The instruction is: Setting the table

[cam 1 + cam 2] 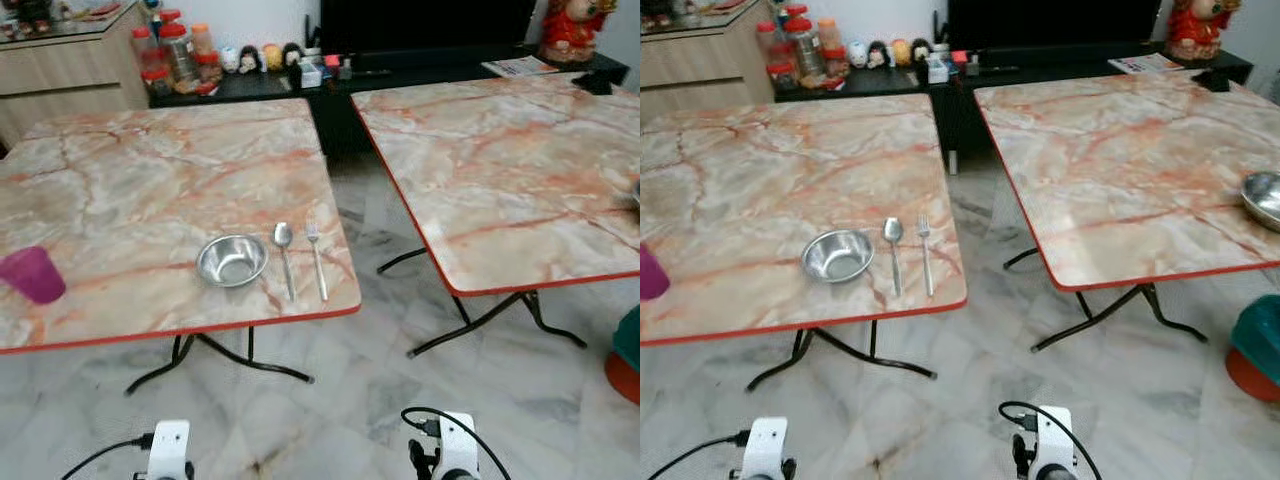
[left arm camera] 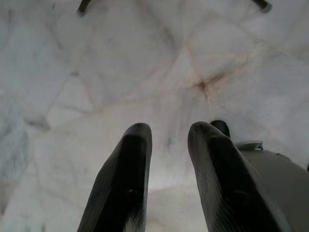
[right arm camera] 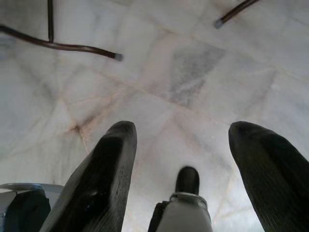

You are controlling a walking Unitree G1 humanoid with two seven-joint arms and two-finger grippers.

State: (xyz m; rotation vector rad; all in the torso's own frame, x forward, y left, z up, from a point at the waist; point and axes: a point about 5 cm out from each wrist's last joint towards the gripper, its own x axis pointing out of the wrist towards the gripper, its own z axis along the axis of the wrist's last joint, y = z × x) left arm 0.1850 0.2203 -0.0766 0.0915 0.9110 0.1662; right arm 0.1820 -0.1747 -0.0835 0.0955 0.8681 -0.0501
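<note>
On the left marble table (image 1: 120, 190), close to its front right corner, a steel bowl (image 1: 232, 260) stands with a spoon (image 1: 284, 255) and a fork (image 1: 316, 258) laid side by side to its right. A purple cup (image 1: 32, 275) sits at that table's front left. A second steel bowl (image 1: 1262, 197) rests near the middle of the right table's front side. Both arms hang low over the marble floor, away from the tables. My left gripper (image 2: 167, 130) is open by a narrow gap and my right gripper (image 3: 181, 128) is open wide. Neither holds anything.
A strip of marble floor (image 1: 380, 330) runs between the two tables, whose black folding legs (image 1: 230, 360) splay out beneath. Behind stand a black low cabinet (image 1: 300, 90) with jars and figurines, and a wooden cabinet (image 1: 60, 70). A teal and orange container (image 1: 1255, 355) sits on the floor, right.
</note>
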